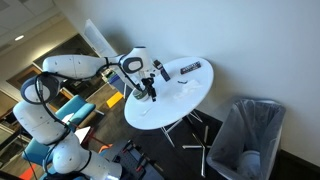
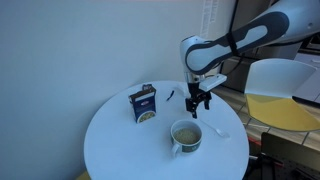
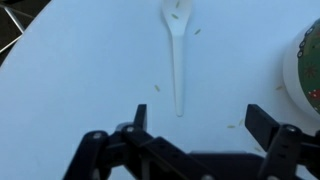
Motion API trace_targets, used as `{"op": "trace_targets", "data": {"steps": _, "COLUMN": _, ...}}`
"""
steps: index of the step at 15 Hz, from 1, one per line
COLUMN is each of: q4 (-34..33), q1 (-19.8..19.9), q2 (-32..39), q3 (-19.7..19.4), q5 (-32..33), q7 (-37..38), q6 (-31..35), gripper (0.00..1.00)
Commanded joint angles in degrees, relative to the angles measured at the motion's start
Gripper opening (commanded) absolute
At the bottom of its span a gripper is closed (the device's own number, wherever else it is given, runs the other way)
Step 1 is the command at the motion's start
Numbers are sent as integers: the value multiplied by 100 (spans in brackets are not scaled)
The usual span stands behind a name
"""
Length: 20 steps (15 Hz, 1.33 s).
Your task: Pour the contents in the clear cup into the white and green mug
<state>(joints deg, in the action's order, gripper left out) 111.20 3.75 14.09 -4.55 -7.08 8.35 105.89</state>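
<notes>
The white and green mug [image 2: 186,135] stands on the round white table [image 2: 120,140], near its front, with pale contents inside. Its side shows at the right edge of the wrist view [image 3: 306,62]. My gripper [image 2: 198,101] hangs just above the table behind the mug, open and empty; it also shows in an exterior view [image 1: 148,90]. In the wrist view the jaws [image 3: 200,125] are spread over bare table, with a white plastic spoon [image 3: 179,55] lying just ahead of them. I see no clear cup in any view.
A blue packet [image 2: 144,103] stands left of my gripper, and a small dark item [image 2: 170,95] lies behind it. A flat dark bar [image 1: 190,68] lies at the table's far side. Small crumbs dot the table. A grey bin [image 1: 246,135] stands on the floor beside the table.
</notes>
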Motion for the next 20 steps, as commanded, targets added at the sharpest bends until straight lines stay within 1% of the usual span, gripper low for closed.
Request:
{"op": "trace_targets", "data": {"steps": 1, "q4": 20, "q1": 3, "q2": 67, "q3": 6, "q5": -51, "q7": 131, "q6": 40, "gripper": 96}}
{"op": "trace_targets", "data": {"steps": 4, "q4": 47, "q1": -1, "q2": 137, "q3": 17, "q5": -78, "q7": 128, "q6": 49, "gripper": 91}}
{"op": "trace_targets", "data": {"steps": 11, "q4": 121, "q1": -7, "q2": 266, "q3": 35, "q5": -181, "q7": 127, "q6": 50, "gripper": 87}}
{"op": "trace_targets", "data": {"steps": 12, "q4": 128, "q1": -5, "q2": 279, "q3": 35, "q5": -195, "q7": 125, "q6": 53, "gripper": 85}}
{"op": "trace_targets", "data": {"steps": 13, "q4": 139, "q1": -2, "q2": 289, "q3": 34, "q5": -209, "q7": 122, "q6": 54, "gripper": 87}}
{"op": "trace_targets", "data": {"steps": 14, "q4": 157, "q1": -4, "q2": 288, "q3": 31, "q5": -207, "q7": 138, "q6": 69, "gripper": 86}}
{"op": "trace_targets", "data": {"steps": 15, "q4": 188, "q1": -6, "q2": 274, "q3": 32, "q5": -209, "q7": 130, "q6": 86, "gripper": 87}}
{"op": "trace_targets", "data": {"steps": 17, "q4": 277, "q1": -21, "q2": 213, "q3": 38, "q5": -197, "q7": 133, "q6": 138, "gripper": 88}}
{"op": "trace_targets", "data": {"steps": 20, "q4": 337, "q1": -33, "q2": 173, "q3": 54, "q5": -202, "q7": 124, "q6": 166, "gripper": 87}}
